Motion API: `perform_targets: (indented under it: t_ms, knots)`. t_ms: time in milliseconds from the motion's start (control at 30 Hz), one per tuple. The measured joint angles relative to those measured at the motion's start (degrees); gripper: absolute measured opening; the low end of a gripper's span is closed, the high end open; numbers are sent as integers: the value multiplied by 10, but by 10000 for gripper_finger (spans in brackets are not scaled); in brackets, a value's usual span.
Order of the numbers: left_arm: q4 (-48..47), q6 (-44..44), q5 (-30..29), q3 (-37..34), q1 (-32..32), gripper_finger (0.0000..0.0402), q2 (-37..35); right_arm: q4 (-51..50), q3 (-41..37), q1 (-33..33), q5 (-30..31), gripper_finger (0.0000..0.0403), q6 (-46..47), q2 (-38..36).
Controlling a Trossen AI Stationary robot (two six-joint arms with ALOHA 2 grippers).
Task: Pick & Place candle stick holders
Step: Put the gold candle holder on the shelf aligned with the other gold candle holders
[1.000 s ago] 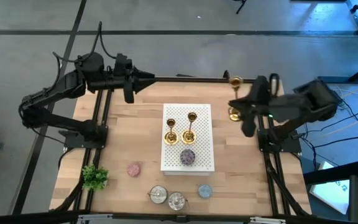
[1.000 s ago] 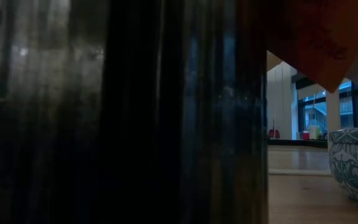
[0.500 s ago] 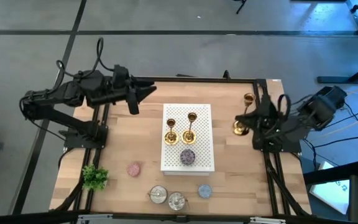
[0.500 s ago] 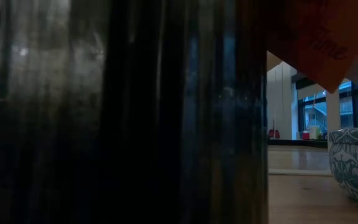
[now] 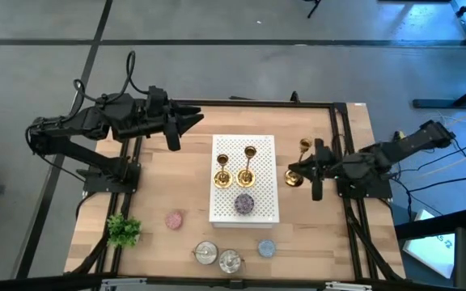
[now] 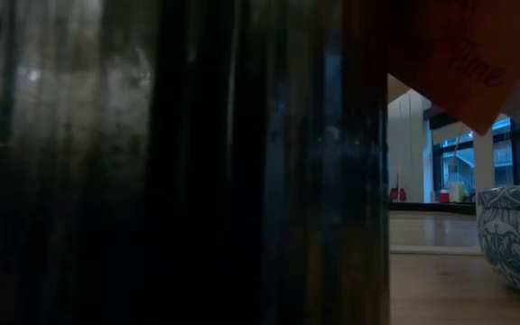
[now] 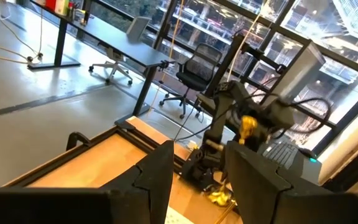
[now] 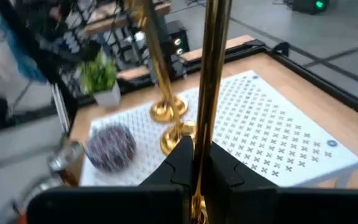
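Two gold candle stick holders (image 5: 222, 170) (image 5: 247, 166) stand on their round bases on a white perforated board (image 5: 261, 194); the right wrist view shows them too (image 8: 166, 109). A third candle stick holder (image 5: 299, 162) is just right of the board, with my right gripper (image 5: 296, 167) shut on it. My left gripper (image 5: 194, 120) hangs open and empty above the table's far left part, pointing toward the right side. My right gripper pinches the candle stick holder's thin stem (image 8: 205, 124) between its two fingers (image 8: 182, 158). The fingers come about level from the table's right side and lie across the stem. The holder stands nearly upright, cup (image 5: 304, 145) up. Whether its base (image 5: 294, 179) touches the table I cannot tell.
A purple ball (image 5: 244, 204) lies on the board's near end. Along the near edge are a green plant (image 5: 123, 230), a pink disc (image 5: 174, 219), two glass pots (image 5: 206, 253) (image 5: 230, 260) and a blue disc (image 5: 266, 248). A dark thing blocks most of the low view.
My right gripper has come down with the candle stick holder, moving toward the near edge and left toward the white board; the holder has stayed nearly upright in the hold. My left gripper has swung a little toward the near edge, then kept still.
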Motion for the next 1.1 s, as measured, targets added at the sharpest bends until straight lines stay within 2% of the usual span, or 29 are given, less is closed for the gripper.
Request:
perform_targets:
  t_ms: [167, 333, 400, 633, 800, 967, 1100]
  knots:
    - [0, -3, 0, 0, 0, 143, 0, 108, -43, -21, -77, 14, -108, 12]
    - [-4, -9, 0, 0, 0, 143, 0, 164, -43, -31, -91, 14, -157, 35]
    - [-5, -14, 0, 0, 0, 143, 0, 174, -43, -42, -94, 14, -165, 45]
    - [-4, -25, 0, 0, 0, 143, 8, 197, -43, -91, -172, 14, -178, 98]
    - [-5, -30, 6, 0, 0, 143, 13, 223, -43, -116, -185, 14, -200, 127]
    - [-5, -40, 10, 0, 0, 143, 14, 223, -43, -143, -232, 14, -202, 155]
    - [-6, -43, 16, 0, 0, 143, 14, 232, -43, -152, -242, 14, -202, 170]
